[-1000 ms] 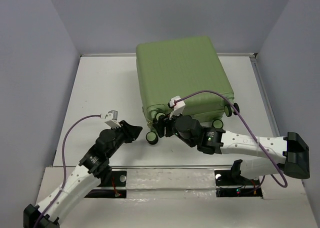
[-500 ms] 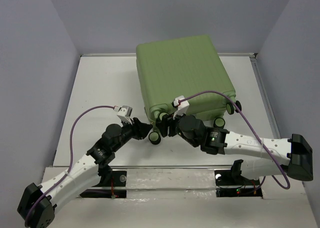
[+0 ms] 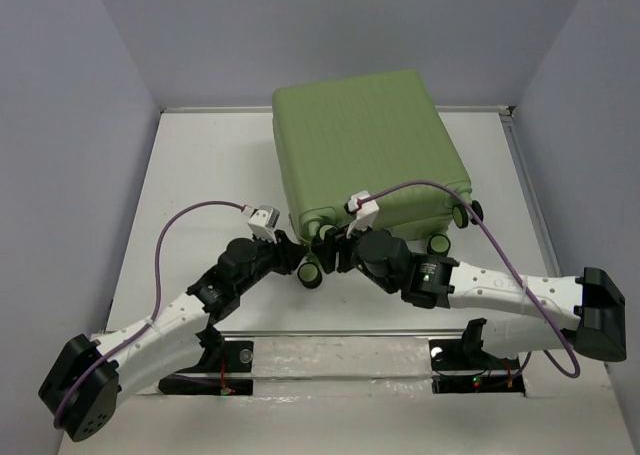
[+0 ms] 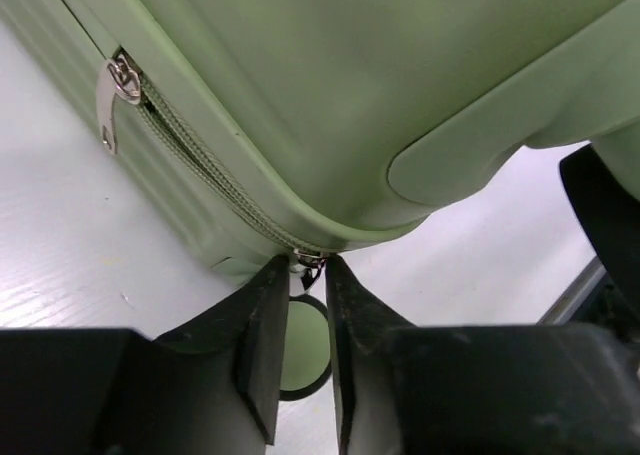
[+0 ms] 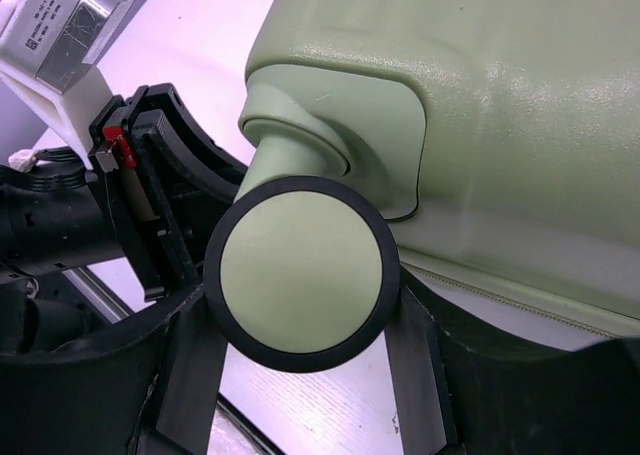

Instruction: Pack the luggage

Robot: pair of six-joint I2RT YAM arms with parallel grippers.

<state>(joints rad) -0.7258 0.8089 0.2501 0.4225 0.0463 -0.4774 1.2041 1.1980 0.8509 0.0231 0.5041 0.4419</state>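
The luggage (image 3: 365, 155) is a closed light-green ribbed suitcase lying flat on the white table, wheels toward me. At its near left corner my left gripper (image 3: 297, 247) meets the zip seam. In the left wrist view my left gripper (image 4: 308, 270) is closing on a metal zipper pull (image 4: 307, 263), between the fingertips. A second zipper pull (image 4: 113, 87) hangs further along the seam. My right gripper (image 3: 326, 245) is at the same corner. In the right wrist view my right gripper (image 5: 302, 310) is shut on a black-rimmed green wheel (image 5: 300, 280), one finger on each side.
Another wheel (image 3: 311, 273) rests on the table just under the two grippers. Two more wheels (image 3: 437, 245) stick out at the near right corner. Grey walls close in the table (image 3: 200, 175) at left, right and back. The two grippers' fingertips almost touch.
My left arm has swung right and forward to the suitcase's near left corner. Its jaws widened, then narrowed onto the zipper pull. The right gripper stays on the wheel.
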